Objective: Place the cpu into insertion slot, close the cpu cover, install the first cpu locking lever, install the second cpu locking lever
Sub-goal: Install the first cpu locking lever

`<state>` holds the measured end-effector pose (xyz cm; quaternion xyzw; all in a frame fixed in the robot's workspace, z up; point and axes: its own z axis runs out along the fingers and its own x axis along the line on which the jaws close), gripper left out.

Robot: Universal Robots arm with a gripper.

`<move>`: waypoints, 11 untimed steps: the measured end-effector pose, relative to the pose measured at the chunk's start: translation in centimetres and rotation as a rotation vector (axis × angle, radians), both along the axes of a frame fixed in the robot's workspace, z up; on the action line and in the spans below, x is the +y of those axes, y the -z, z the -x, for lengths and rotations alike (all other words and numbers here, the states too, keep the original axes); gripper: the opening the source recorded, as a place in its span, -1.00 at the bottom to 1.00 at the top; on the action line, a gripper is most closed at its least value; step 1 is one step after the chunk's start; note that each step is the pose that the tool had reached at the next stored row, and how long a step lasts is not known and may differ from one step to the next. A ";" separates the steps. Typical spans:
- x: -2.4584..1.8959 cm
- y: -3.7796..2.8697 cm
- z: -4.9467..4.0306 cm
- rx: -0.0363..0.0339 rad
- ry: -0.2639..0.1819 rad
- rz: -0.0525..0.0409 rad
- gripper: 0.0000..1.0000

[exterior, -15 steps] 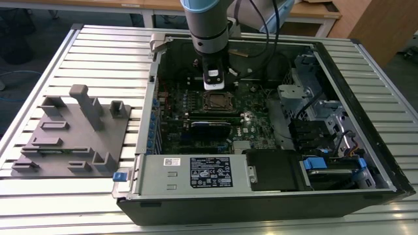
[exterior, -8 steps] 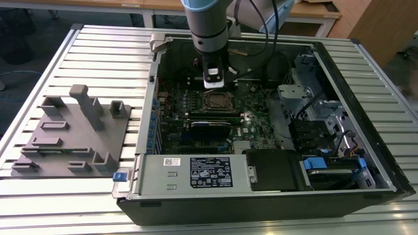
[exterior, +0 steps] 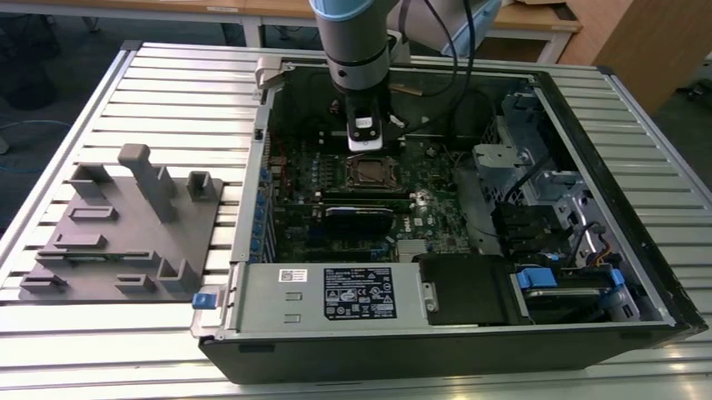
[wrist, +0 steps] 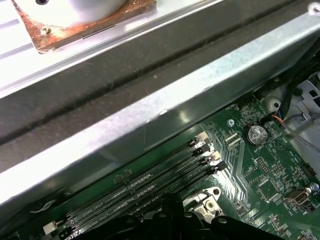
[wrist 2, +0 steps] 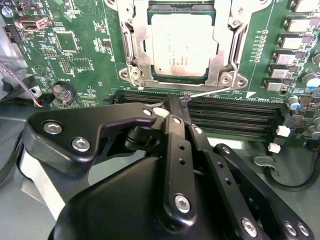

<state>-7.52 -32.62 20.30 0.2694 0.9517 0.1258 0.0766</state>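
The cpu [wrist 2: 182, 42], a dull silver square, lies in the insertion slot [wrist 2: 181, 77]. The silvery cpu cover [wrist 2: 227, 45] is folded down around it. A thin wire locking lever [wrist 2: 210, 92] runs along the socket's edge beside the memory slots. My gripper [wrist 2: 174, 106] has its black fingers drawn together, tips right at the lever's hooked end. I cannot tell whether it grips the wire. In the exterior view the gripper [exterior: 368, 143] hangs inside the open computer case, just behind the socket [exterior: 368, 171].
Long black memory slots [wrist 2: 235, 112] lie under the gripper, beside the socket. The case wall [wrist: 150, 110] rises close behind the arm. A grey fixture block [exterior: 122, 233] sits on the table at the exterior view's left. The power supply [exterior: 333, 296] and drive cage [exterior: 512, 167] crowd the case.
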 end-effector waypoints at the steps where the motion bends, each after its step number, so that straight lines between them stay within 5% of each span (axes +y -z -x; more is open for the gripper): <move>1: 0.01 0.03 0.00 0.0000 0.000 0.0000 -0.80; 11: 0.70 0.73 -0.11 -0.0002 0.000 0.0259 -0.80</move>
